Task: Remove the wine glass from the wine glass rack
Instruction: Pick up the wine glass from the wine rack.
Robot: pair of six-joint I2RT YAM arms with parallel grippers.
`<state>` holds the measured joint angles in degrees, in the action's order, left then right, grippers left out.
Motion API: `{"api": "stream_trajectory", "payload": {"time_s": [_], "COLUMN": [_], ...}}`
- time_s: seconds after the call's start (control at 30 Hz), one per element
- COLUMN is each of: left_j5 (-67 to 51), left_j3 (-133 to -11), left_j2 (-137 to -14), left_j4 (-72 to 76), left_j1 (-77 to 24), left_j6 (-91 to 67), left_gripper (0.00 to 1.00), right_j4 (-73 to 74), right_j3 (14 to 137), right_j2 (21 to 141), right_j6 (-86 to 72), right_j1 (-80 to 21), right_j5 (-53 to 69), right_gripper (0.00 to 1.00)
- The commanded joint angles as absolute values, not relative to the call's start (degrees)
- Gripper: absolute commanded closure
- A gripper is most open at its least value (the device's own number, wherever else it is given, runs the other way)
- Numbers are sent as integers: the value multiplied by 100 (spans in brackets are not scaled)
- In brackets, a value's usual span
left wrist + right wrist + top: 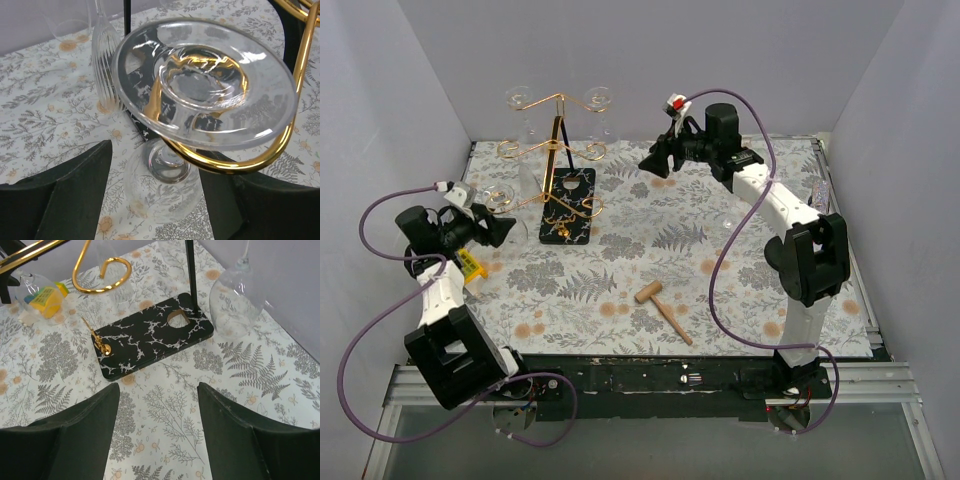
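**Left arm's fingers [55,200] bracket the bowl of the clear, upside-down wine glass [205,85], which hangs by its foot from a lower scroll arm of the thin gold wire wine glass rack [560,150].**

The left fingers stand partly open on either side of the bowl, and a sliver of the fern-patterned table [620,260] shows beside one of them, so nothing looks held yet. The right arm's fingers [65,435] are spread wide and empty above the bare table to the right of the rack. A soft, centred squeeze on the bowl seems best. Then raise the foot just clear of the wire and draw the stem out through the loop's open end, keeping away from the ribbed glass [105,65] just beside it. No brand or writing is legible. The small yellow object [470,265] is too blurred to read.
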<state>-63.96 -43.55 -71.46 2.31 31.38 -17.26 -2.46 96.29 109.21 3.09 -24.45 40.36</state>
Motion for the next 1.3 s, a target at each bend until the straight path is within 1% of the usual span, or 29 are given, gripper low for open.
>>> {"api": "stream_trajectory", "payload": {"time_s": [0.0, 0.27, 0.33, 0.57, 0.7, 0.87, 1.13, 1.27], "left_j5": [-6302, -6249, -6240, -6214, -6179, -6135, -6126, -6196], "left_j3": [-4131, -3973, -3981, -3876, -3762, -3726, -3788, -3779], "left_j2": [-6829, -6820, -6794, -6697, -6706, -6627, -6627, -6644], "left_j4": [1186, 1318, 1353, 1502, 1714, 1749, 1933, 1942], "left_j1": [3032, 3024, 3024, 3015, 3015, 3023, 3024, 3015], "left_j6": [-2355, -2215, -2250, -2355, -2513, -2601, -2900, -2944], "left_gripper": [34, 45, 47, 54, 61, 67, 74, 84], "right_j4": [-528, -255, -202, -79, -9, 184, 456, 641], "right_j3": [9405, 9852, 9922, 9958, 9975, 10037, 10081, 10107], "right_j2": [10591, 10863, 10916, 10934, 10916, 10960, 10907, 10837], "right_j6": [176, 105, 105, 149, 202, 255, 448, 597], "right_j1": [-2347, -2347, -2355, -2408, -2426, -2469, -2584, -2584], "right_j5": [4166, 4157, 4157, 4122, 4113, 4069, 3955, 3894], "right_gripper": [29, 29, 29, 29, 29, 29, 29, 29]}}
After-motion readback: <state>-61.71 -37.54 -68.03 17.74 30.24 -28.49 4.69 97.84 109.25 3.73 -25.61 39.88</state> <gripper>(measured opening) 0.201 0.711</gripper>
